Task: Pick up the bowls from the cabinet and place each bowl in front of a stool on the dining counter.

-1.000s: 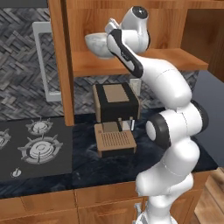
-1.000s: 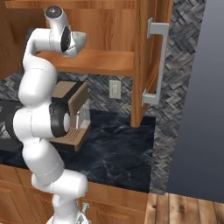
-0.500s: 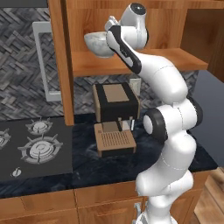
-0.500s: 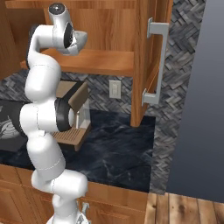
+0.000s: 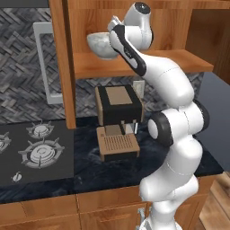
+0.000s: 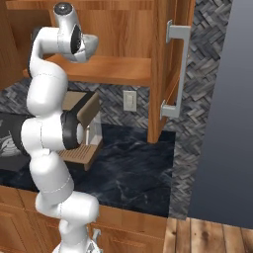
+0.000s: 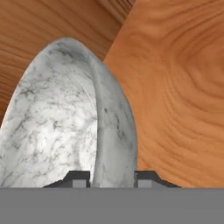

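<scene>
A white-grey marbled bowl [image 5: 101, 44] is held just above the inner shelf of the reddish-brown wall cabinet [image 5: 148, 63], towards its left end. My gripper [image 5: 112, 37] reaches into the cabinet from the right and meets the bowl's near rim. In the hand view the bowl [image 7: 65, 122] is close up. Its rim runs between my two fingertips, one inside and one outside, and both press against it. My gripper [image 7: 112, 178] is shut on that rim. In the right base view the arm reaches over the cabinet shelf [image 6: 118, 69] and partly hides the bowl.
Below the shelf a black and tan coffee machine [image 5: 117, 108] stands on the dark stone counter [image 6: 133, 168]. A gas hob [image 5: 36, 150] lies to its left. Open cabinet doors with silver bar handles flank the shelf [image 5: 45, 63] [image 6: 179, 69].
The fingers have come together onto the bowl's rim. The arm has risen slightly with the bowl. The bowl has come up just off the shelf.
</scene>
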Robot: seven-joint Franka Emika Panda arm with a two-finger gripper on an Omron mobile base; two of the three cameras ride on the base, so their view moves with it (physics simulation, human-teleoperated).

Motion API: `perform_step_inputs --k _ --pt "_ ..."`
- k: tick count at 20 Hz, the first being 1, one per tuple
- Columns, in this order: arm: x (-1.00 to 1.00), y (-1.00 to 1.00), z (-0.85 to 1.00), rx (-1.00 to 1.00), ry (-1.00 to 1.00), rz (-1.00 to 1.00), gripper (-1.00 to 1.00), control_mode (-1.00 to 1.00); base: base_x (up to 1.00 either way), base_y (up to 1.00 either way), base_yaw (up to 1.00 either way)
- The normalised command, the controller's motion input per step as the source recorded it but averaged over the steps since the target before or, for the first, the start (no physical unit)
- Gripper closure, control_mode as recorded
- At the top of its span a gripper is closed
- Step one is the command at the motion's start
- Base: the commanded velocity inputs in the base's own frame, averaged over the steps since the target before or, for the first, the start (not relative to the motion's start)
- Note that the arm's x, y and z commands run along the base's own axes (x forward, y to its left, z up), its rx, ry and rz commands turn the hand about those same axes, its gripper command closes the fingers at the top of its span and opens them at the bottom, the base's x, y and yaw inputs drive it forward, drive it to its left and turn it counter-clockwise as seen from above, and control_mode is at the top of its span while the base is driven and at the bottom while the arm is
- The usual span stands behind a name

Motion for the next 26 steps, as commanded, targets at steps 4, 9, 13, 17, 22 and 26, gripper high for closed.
perform_step_inputs --k 4,9,13,17,22,26 --pt "-1.00 -0.04 -0.03 0.00 0.00 -0.04 1.00 -1.00 0.00 0.00 0.00" --pt "-1.00 -0.36 0.00 0.03 -0.01 -0.08 1.00 -1.00 0.00 0.00 0.00" --pt "-1.00 -0.64 0.00 0.07 0.01 -0.10 1.00 -1.00 0.00 0.00 0.00" --pt "-1.00 -0.60 0.00 0.07 -0.06 -0.06 1.00 -1.00 0.00 0.00 0.00" --pt "-1.00 -0.21 0.00 0.01 -0.02 -0.01 1.00 -1.00 0.00 0.00 0.00" --pt "-1.00 -0.04 -0.01 0.00 -0.12 0.06 1.00 -1.00 0.00 0.00 0.00"
